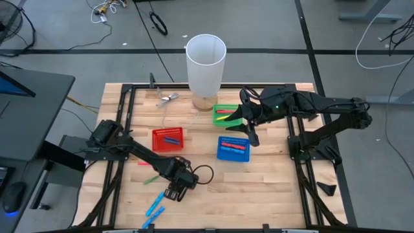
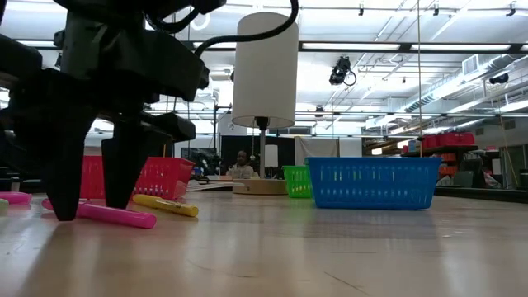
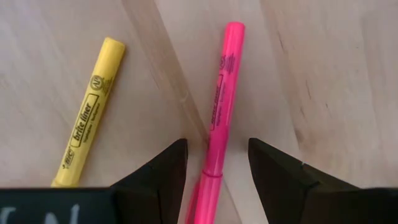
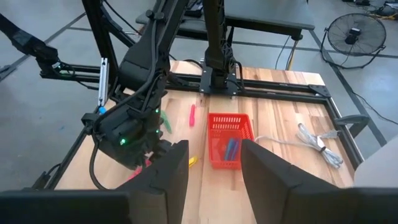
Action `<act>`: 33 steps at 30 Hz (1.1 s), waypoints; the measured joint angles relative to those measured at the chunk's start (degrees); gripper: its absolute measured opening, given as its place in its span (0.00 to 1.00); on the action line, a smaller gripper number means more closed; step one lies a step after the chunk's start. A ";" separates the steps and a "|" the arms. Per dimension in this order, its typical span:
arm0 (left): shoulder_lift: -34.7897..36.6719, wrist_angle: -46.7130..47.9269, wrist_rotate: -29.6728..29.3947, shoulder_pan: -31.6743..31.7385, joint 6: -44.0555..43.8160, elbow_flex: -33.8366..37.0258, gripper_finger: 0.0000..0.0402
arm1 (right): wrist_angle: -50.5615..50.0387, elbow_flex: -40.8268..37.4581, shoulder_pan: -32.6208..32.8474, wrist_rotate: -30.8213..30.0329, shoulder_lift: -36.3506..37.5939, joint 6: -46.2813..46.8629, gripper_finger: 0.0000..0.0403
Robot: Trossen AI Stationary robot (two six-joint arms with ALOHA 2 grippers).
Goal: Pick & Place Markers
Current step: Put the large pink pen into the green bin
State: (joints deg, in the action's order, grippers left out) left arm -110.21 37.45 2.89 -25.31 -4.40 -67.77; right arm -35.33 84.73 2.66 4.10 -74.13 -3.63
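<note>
The pink marker (image 3: 219,118) lies flat on the table (image 1: 272,188) near its front edge, left of middle, a yellow marker (image 3: 87,118) just beside it; light, stiff and smooth, it is best pinched mid-barrel; the left gripper (image 3: 214,171) straddles it, jaws open, holding nothing; the right gripper (image 4: 214,171) hangs open and empty over the green basket (image 1: 225,113).

Overhead looks steeply down at an angle; low sits level at tabletop — both share the red basket (image 1: 168,139) — wrists look past fingers.
</note>
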 joint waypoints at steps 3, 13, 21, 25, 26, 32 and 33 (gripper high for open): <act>-0.04 0.04 -0.84 -0.05 0.03 0.01 0.44 | -0.04 0.00 0.26 0.00 0.00 0.05 0.36; -0.22 0.05 -1.41 0.01 0.02 0.15 0.23 | -0.07 0.00 0.26 0.00 0.00 0.12 0.36; -0.26 0.11 -1.38 0.03 0.03 0.17 0.06 | -0.07 0.00 0.24 -0.01 0.00 0.10 0.36; 0.06 0.20 -1.37 0.01 -0.05 0.20 0.06 | -0.07 0.00 0.24 -0.07 0.00 0.10 0.36; 0.47 0.27 -1.39 0.01 -0.20 0.20 0.06 | -0.07 0.00 0.24 -0.07 0.00 0.10 0.36; 5.66 3.71 -1.25 0.85 -1.26 0.65 0.06 | -0.18 0.00 0.20 -0.22 0.00 0.10 0.36; 7.18 4.36 -1.28 1.04 -1.64 0.42 0.06 | -0.35 0.00 0.20 -0.22 0.00 0.10 0.36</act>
State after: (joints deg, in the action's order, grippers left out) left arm -103.04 41.81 1.61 -24.27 -6.04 -67.35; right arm -35.68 84.73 2.85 3.88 -74.13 -3.53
